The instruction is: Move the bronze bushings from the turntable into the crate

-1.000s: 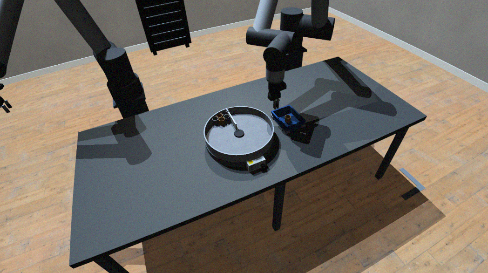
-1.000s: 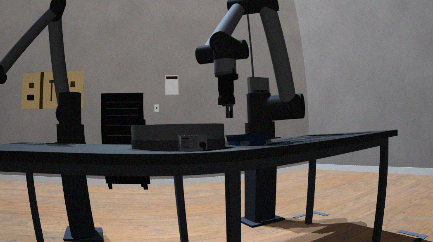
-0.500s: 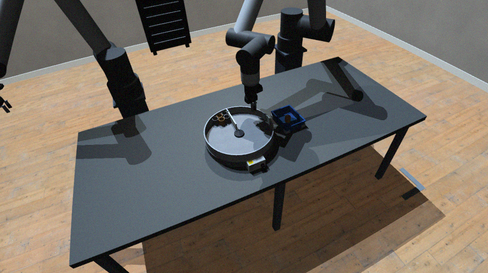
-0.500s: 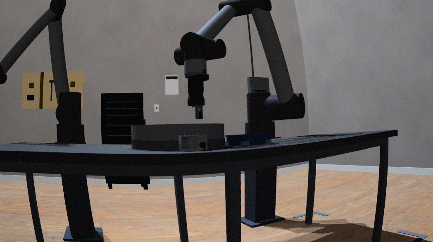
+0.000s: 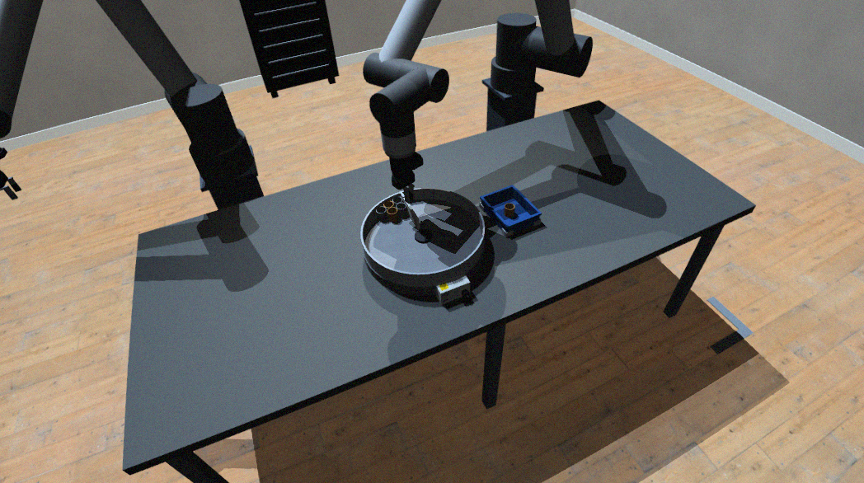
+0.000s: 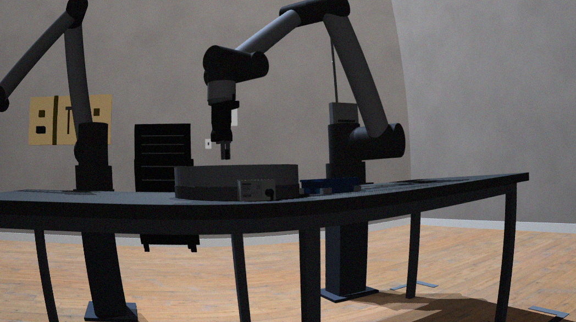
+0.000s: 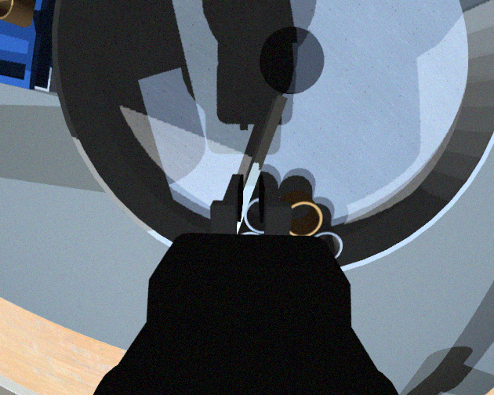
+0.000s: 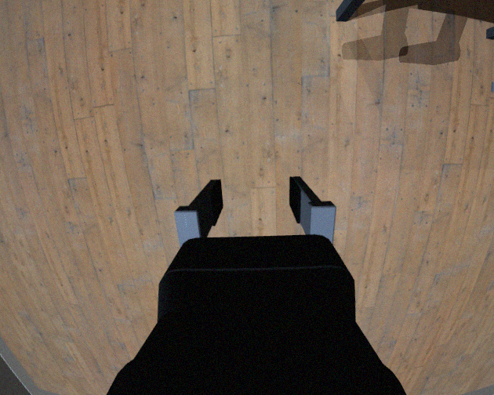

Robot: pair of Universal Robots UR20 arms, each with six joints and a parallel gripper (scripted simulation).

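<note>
The grey round turntable (image 5: pixel 398 257) (image 6: pixel 204 176) (image 7: pixel 366 106) holds a cluster of bushings by its wall. A bronze bushing (image 5: pixel 392 213) (image 7: pixel 305 214) shows beside a steel bushing (image 5: pixel 381 210) (image 7: pixel 337 245). A second bronze bushing (image 5: pixel 388 203) is hidden in the left wrist view. My left gripper (image 5: pixel 409 197) (image 6: pixel 225 158) (image 7: pixel 251 189) is partly open and empty, above the turntable next to the cluster. The blue crate (image 5: pixel 523 223) (image 6: pixel 331 184) (image 7: pixel 9 46) stands level in its guides, with one bronze bushing (image 5: pixel 509 211) (image 7: pixel 19 13) inside. My right gripper (image 8: pixel 255 192) is open and empty, over the floor.
A divider blade (image 7: pixel 266 132) runs from the turntable's hub to its wall, right beside the bushings and under my left fingers. The turntable's raised wall surrounds them. A control box (image 5: pixel 453 291) (image 6: pixel 256 190) stands at the turntable's front.
</note>
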